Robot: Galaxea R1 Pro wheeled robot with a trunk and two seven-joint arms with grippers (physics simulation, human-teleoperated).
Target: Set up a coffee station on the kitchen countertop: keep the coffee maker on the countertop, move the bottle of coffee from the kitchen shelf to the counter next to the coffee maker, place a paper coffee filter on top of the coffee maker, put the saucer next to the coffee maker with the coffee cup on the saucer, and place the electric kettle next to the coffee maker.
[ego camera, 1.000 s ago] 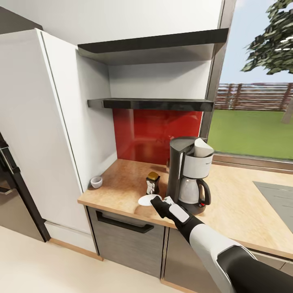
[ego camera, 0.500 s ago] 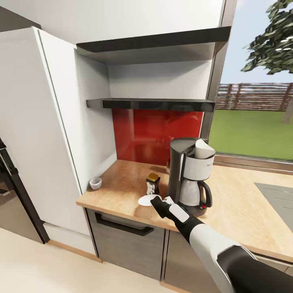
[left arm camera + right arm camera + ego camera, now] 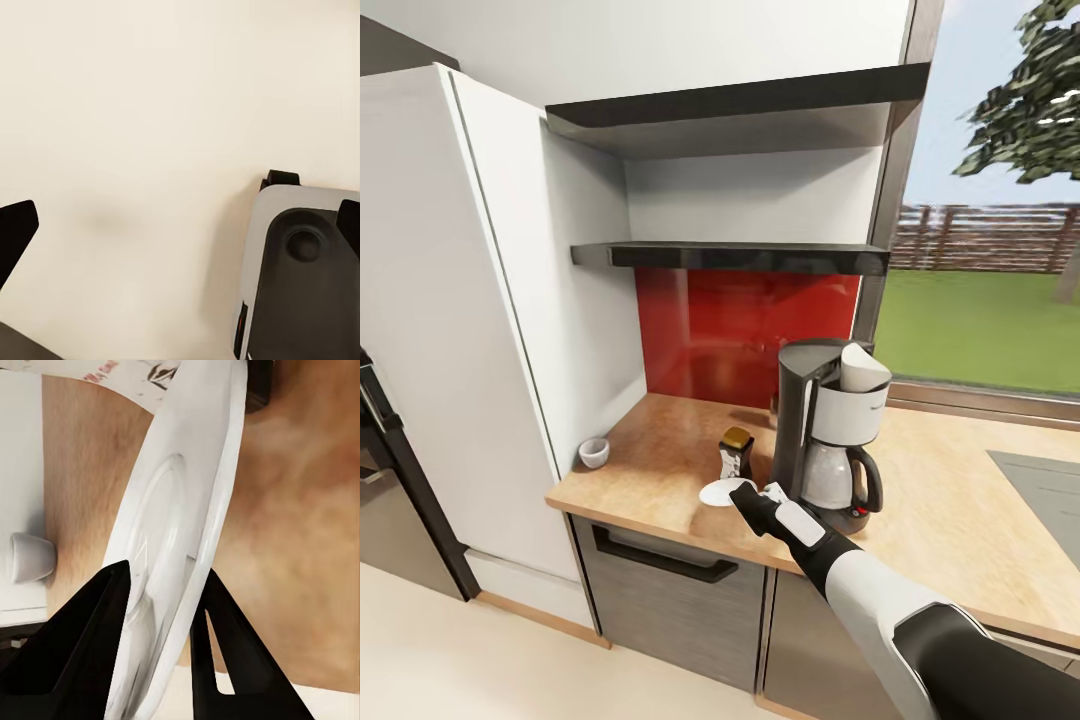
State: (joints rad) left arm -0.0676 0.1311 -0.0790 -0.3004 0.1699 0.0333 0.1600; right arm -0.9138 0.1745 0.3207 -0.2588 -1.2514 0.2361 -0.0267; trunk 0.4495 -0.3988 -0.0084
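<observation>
Overall, little has changed over the last second: in the head view the whole scene has slid slightly, which reads as a small camera move, while the right gripper [image 3: 752, 492] remains at the front edge of the table [image 3: 950, 520] with the saucer [image 3: 718, 492] clamped between its jaws, in the same place relative to the other things. The saucer sits low over the wood just in front of the bottle of coffee [image 3: 736, 453] and beside the coffee maker [image 3: 828, 430], whose top already carries the paper coffee filter [image 3: 863, 366]; the coffee cup [image 3: 595, 452] stands well apart near the white cabinet [image 3: 550, 300]. The electric kettle cannot be made out. Turning to the left wrist view, a pale floor [image 3: 150, 112] and part of the robot base [image 3: 300, 277] appear, with dark fingertips [image 3: 15, 232] at opposite edges of the picture, so the left jaws stand wide and hold nothing. Turning to the right wrist view, the two black fingers [image 3: 82, 637] pinch the saucer's [image 3: 180, 532] rim, the plate held roughly level above the table [image 3: 300, 532], the cup [image 3: 30, 556] beyond it and the bottle's label [image 3: 112, 375] at the far side. Judged from this, the saucer is at its intended spot but not yet laid down and released; the cup remains to be fetched
</observation>
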